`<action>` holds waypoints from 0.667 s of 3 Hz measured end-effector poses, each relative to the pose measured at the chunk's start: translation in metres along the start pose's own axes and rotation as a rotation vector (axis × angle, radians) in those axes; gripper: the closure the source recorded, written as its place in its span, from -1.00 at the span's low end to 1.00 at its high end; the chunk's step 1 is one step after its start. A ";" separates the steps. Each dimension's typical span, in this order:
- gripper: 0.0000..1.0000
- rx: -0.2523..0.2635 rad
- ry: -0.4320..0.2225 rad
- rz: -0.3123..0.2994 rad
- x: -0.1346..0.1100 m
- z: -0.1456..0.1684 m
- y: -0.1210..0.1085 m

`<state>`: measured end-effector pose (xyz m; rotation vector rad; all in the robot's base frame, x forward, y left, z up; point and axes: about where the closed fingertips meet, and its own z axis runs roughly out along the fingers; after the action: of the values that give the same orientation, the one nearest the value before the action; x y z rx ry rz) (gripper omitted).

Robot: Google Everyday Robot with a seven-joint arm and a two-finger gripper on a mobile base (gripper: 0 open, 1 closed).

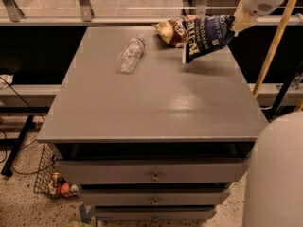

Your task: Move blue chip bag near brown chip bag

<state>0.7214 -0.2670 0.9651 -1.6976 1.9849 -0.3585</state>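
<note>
While the gripper (235, 22) at one o'clock is clamping the navy foil bag (206, 36) beside the crinkled brown bag (171, 30), lowering seems next.

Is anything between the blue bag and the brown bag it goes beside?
Nothing visible. The tool, at the far right corner, holds the blue bag off the table, its free end by the brown bag. The bottle lies to the left, out of the way.

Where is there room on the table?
The front half of the grey top, nearer than the bottle, is bare. Back right is crowded: the brown chip bag lies there, the hand holding the blue chip bag beside it.
</note>
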 end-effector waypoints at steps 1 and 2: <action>1.00 0.017 -0.005 0.015 -0.008 0.024 -0.016; 0.47 0.028 0.013 0.075 -0.002 0.054 -0.029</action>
<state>0.7747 -0.2640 0.9349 -1.6028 2.0365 -0.3702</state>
